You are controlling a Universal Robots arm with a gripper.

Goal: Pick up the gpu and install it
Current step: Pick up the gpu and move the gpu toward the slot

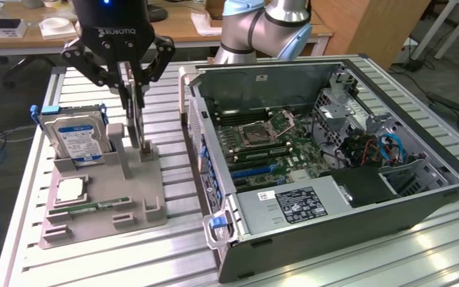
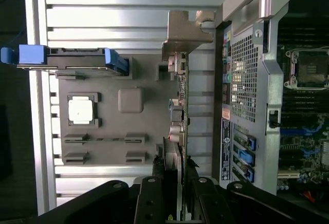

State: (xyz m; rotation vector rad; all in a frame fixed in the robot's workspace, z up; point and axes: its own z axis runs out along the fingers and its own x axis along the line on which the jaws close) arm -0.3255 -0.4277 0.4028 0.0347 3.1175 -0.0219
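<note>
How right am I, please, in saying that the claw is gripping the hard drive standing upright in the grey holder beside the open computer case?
Not quite: the claw is gripping the gpu, not the hard drive. The wrist view shows its fingers on either side of the green card, which is held upright above the grey holder beside the open computer case.

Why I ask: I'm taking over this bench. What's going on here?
The robot arm's gripper is closed on the gpu, pinching it near its upper edge. The card hangs upright above the grey holder, beside the open computer case. It is not yet in the case. A hard drive stands in the holder.
</note>
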